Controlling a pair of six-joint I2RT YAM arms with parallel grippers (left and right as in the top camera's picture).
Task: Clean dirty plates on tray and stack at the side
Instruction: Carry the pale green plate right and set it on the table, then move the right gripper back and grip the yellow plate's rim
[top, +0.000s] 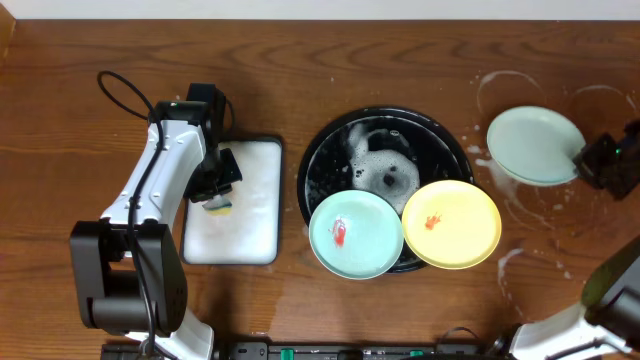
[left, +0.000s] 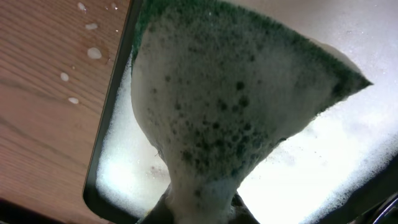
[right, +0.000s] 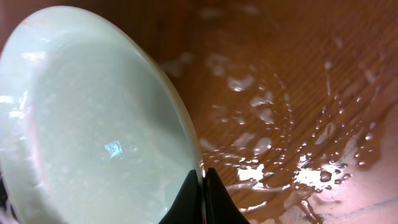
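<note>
Right hand (right: 202, 186) pinches the rim of the plain mint plate (right: 93, 118). The plate is glossy and wet with no smear, tilted over the soapy rings (top: 505, 90) at the right of the counter (top: 300, 60). Can't tell if it touches down.

Smeared mint plate (top: 355, 233) and yellow plate (top: 452, 223) sit side by side on the near edge of the black tray (top: 320, 150), each with a small red smear at centre. The yellow one overhangs the rim. White foam (top: 380, 165) fills the tray's middle.

Left hand (top: 215, 190) pinches a green sponge (left: 236, 112), heavily lathered, over the foamy white tray (top: 255, 200), left of the black tray.
</note>
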